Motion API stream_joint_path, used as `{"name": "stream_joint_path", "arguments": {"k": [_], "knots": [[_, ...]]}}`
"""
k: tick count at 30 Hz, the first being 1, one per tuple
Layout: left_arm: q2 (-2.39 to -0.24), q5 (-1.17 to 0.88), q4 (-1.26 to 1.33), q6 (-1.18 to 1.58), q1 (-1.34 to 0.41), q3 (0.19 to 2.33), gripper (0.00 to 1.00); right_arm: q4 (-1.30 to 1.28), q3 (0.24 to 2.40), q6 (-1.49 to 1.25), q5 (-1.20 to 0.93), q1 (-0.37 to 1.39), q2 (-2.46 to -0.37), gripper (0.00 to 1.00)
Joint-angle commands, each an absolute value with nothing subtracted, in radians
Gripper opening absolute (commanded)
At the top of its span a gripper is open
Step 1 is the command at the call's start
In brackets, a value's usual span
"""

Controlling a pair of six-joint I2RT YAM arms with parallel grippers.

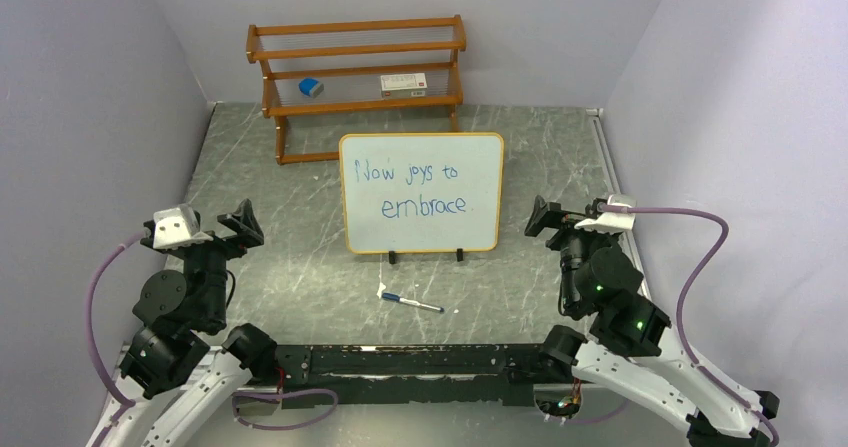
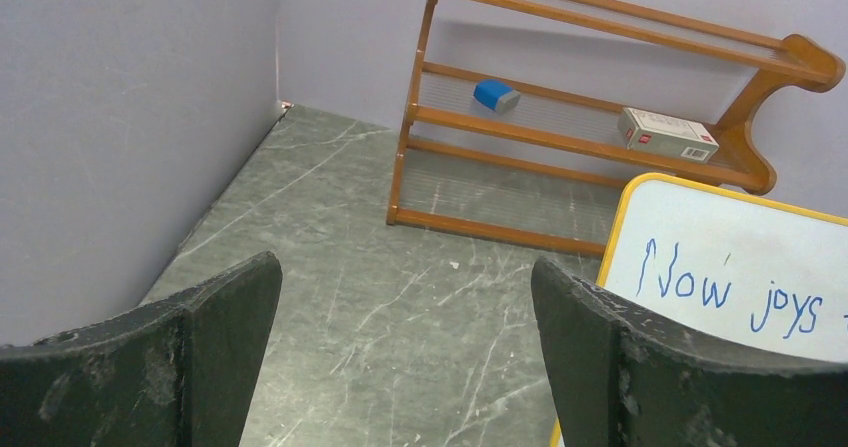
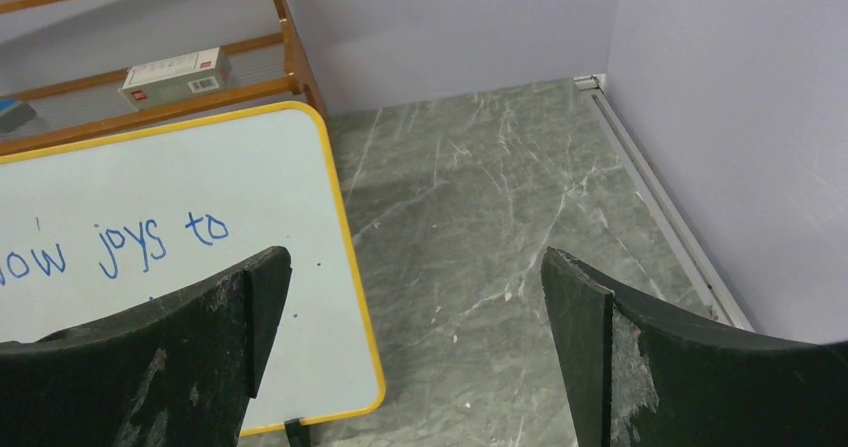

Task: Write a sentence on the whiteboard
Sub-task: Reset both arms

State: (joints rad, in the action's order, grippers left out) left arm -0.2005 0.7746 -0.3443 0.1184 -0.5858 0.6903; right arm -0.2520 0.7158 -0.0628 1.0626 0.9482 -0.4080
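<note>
Fingers of the left gripper (image 2: 405,277) and right gripper (image 3: 415,267) gape wide, holding nothing, either side of the whiteboard (image 1: 470,152), which stands upright mid-table. Only the top view shows the sentence (image 1: 423,207) whole, "embrace" included, and a pen (image 1: 411,302) lying before the board. Green marbled table (image 1: 270,177), lilac walls (image 1: 90,117), a wooden rack (image 1: 360,48) behind.

Saw a brown wooden shelf rack (image 1: 350,71) against the lilac back wall (image 1: 560,27); noted grey-green marbled table (image 1: 260,197) before it.
</note>
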Motion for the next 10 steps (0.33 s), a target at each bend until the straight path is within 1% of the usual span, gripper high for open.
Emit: {"name": "stream_joint_path", "arguments": {"k": [1, 6, 10], "knots": [[-0.200, 0.799, -0.319, 0.119, -0.578, 0.681, 0.98, -0.241, 0.716, -0.061, 1.083, 0.947, -0.387, 1.00], [-0.206, 0.790, -0.321, 0.123, -0.578, 0.681, 0.98, -0.246, 0.720, -0.052, 1.051, 0.947, -0.363, 1.00], [-0.205, 0.792, -0.319, 0.122, -0.578, 0.683, 0.98, -0.237, 0.709, -0.053, 1.069, 0.947, -0.364, 1.00]]}}
